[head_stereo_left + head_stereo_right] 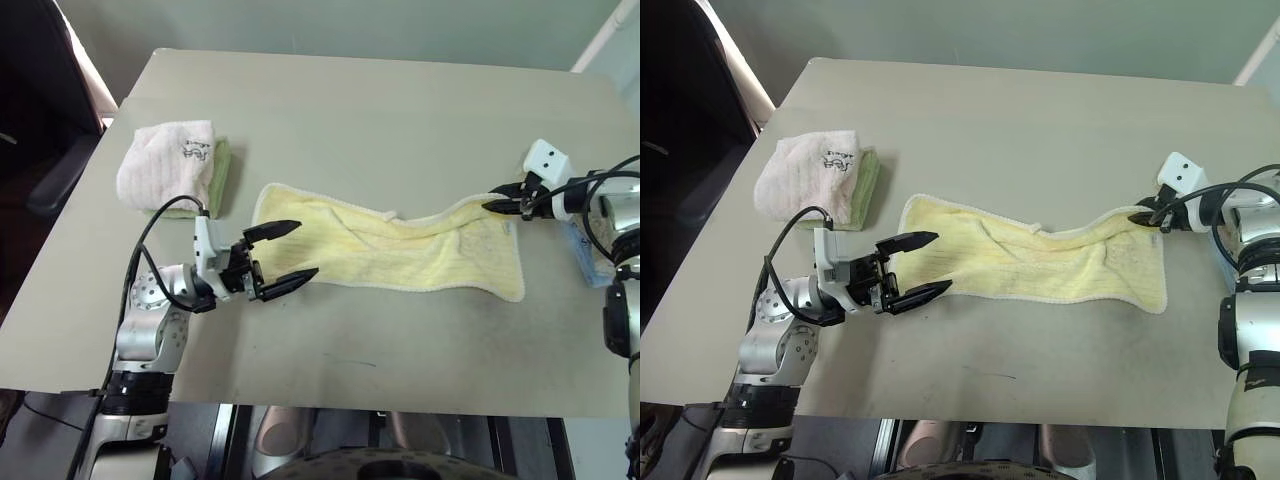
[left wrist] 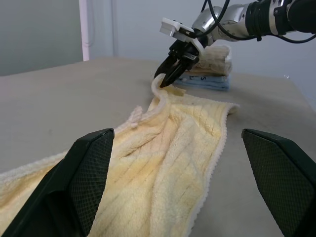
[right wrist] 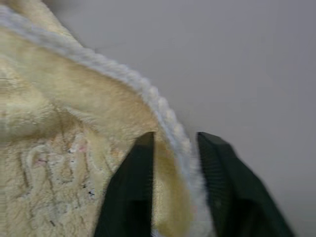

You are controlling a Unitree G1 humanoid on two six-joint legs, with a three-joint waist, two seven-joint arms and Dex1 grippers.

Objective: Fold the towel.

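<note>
Towel: pale yellow terry cloth towel (image 1: pixel 400 252) with whitish stitched edging, lying stretched out lengthwise and rumpled on the desk; its far long edge dips in a shallow wave near the middle; the end toward the robot's right is wider and lies less flat than the left end

Desk: flat beige desk (image 1: pixel 380 110) carrying the towel near its middle, most of the bare top lying beyond the towel's far edge

Right claw: black two-fingered right claw (image 1: pixel 503 206) at the towel's far right corner; its fingers (image 3: pixel 131 192) are drawn close with the white edging and a fold of yellow cloth between them, pinching the towel's rim; that corner is raised slightly off the desk

Left claw: black two-fingered left claw (image 1: pixel 285 258) at the towel's left end, spread wide; one fingertip sits over the far left corner, the other over the near left edge; from the wrist camera the towel runs away between the parted fingers (image 2: pixel 84 173); they do not touch the cloth

Pink-white cloth: folded pink-white towel with a dark embroidered mark (image 1: pixel 168 162), off the yellow towel's left end, apart from it, resting on a green cloth (image 1: pixel 221 175)

Stacked cloths: beige and blue folded cloths (image 2: pixel 213 69) just past the yellow towel's right end, behind the right claw
</note>
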